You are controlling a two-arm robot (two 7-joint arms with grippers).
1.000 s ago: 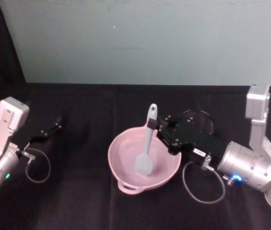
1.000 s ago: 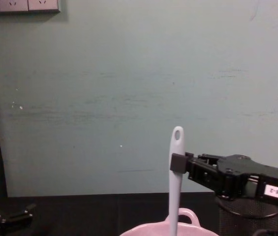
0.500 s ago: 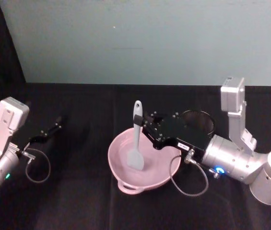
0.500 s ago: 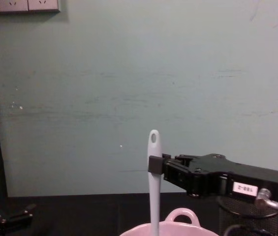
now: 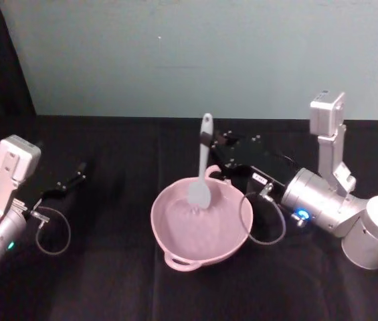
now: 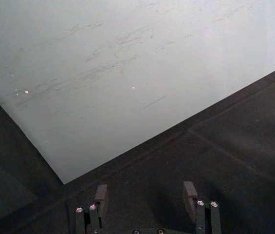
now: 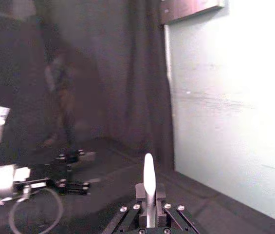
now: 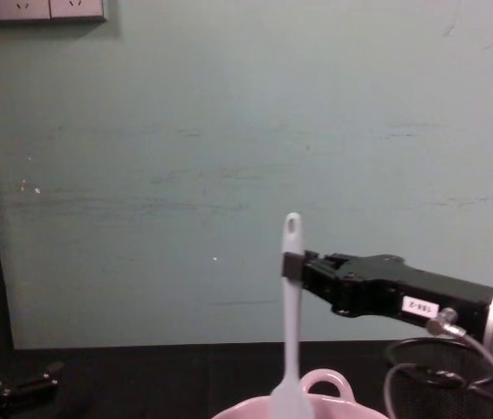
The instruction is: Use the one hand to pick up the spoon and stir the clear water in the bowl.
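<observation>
One white spoon (image 5: 203,164). One pink bowl (image 5: 156,221), with two small loop handles on its rim. One black mesh cup (image 8: 469,397). Two robot grippers: the left gripper (image 5: 75,179) and the right gripper (image 5: 212,148). One black-covered table (image 5: 108,281).

In the chest view the bottom edge cuts the bowl (image 8: 246,410) down to its far rim and loop handle. The spoon (image 8: 291,297) loses the lower end of its blade there, so whether it reaches the water cannot be told. The mesh cup (image 8: 455,397) is cropped by the same edge. In the right wrist view the right gripper (image 7: 148,195) covers the handle below its tip and all of the blade. The left wrist view cuts the left gripper (image 6: 145,197) off at its finger bases. From the head camera its black fingers can be seen against the black cloth (image 5: 108,267).
</observation>
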